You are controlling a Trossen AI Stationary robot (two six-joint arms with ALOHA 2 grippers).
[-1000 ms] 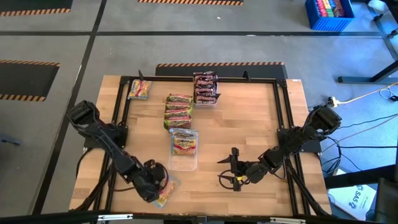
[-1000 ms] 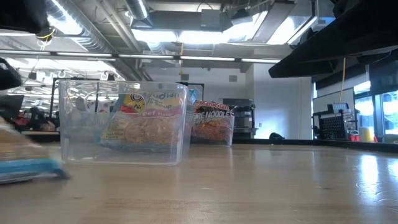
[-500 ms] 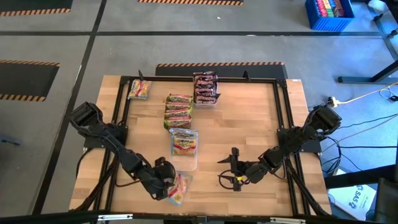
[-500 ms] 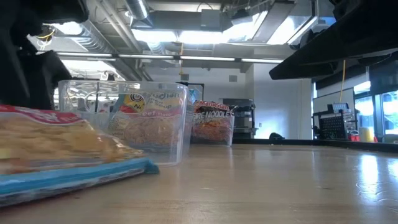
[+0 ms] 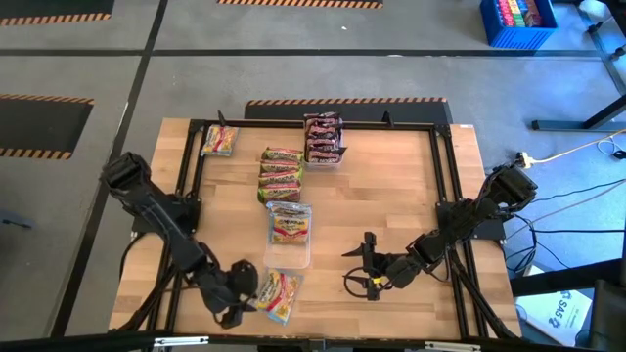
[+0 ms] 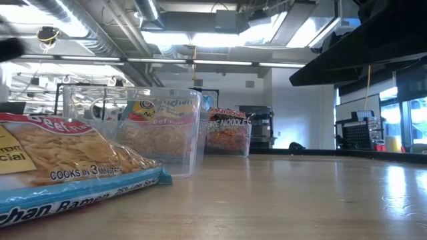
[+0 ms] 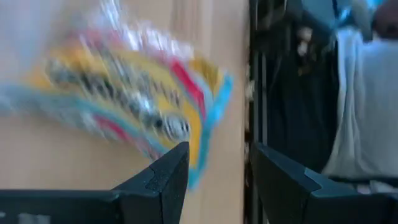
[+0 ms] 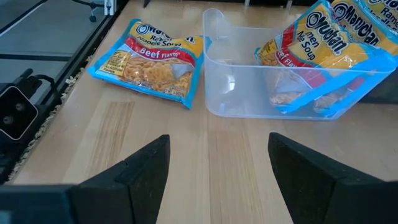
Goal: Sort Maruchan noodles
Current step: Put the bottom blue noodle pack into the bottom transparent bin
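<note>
A yellow-and-pink Maruchan noodle packet lies flat on the table at the near left, just short of the clear tray; the low view shows it large in the foreground. My left gripper hovers open just to the packet's left, and the blurred packet lies beyond its fingers. My right gripper waits open near the table's middle, facing the packet and the tray. The tray holds another yellow packet, which leans against its far wall.
Green-and-orange packets lie stacked beyond the clear tray. Dark red packets fill a second tray at the far edge. One yellow-pink packet lies at the far left corner. A black frame borders the table.
My left gripper went toward the table's right edge, sliding the yellow-and-pink packet along the table toward the clear tray. It then drew back to the left and rose. The packet stays flat beside the tray's near end.
</note>
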